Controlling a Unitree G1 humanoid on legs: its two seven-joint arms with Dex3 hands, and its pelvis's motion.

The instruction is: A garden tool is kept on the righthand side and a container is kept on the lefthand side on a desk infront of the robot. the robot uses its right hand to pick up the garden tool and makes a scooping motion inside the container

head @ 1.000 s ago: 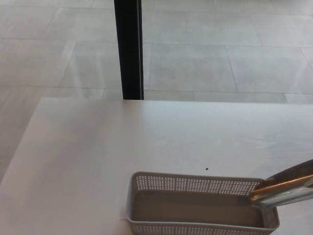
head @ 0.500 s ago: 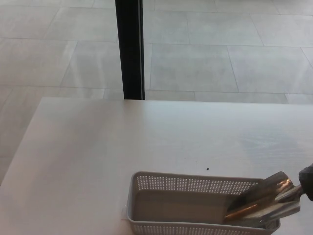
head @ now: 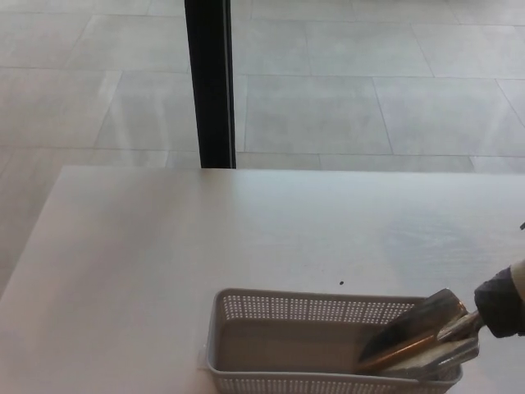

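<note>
- At the bottom right of the head view, the trowel in my right hand (head: 500,305) comes in from the edge. Only the dark collar and a little of the pale part of its handle show; my grip on it is out of view.
- The trowel's shiny metal blade tilts down and to the left, its tip inside the right end of the basket (head: 287,310).
- The basket is a pale, perforated plastic tray. It sits at the near edge of the desk (head: 164,263), partly cut off by the bottom of the frame. It looks empty apart from the blade.
- My left hand is not in view.
- Risks, as I judge them: the basket is light, so a scoop that drags against its wall or floor could slide or tip it, perhaps off the near edge of the desk.
- The blade could also catch on the perforated wall and twist in my grip, since I don't see the grip itself.
- The desk is a plain, pale, matt surface, with one small dark speck (head: 341,284) just beyond the basket.
- Beyond the desk lies a floor of large grey tiles (head: 344,98), glossy with reflected light, and a black vertical post (head: 209,82) stands behind the far edge.
</note>
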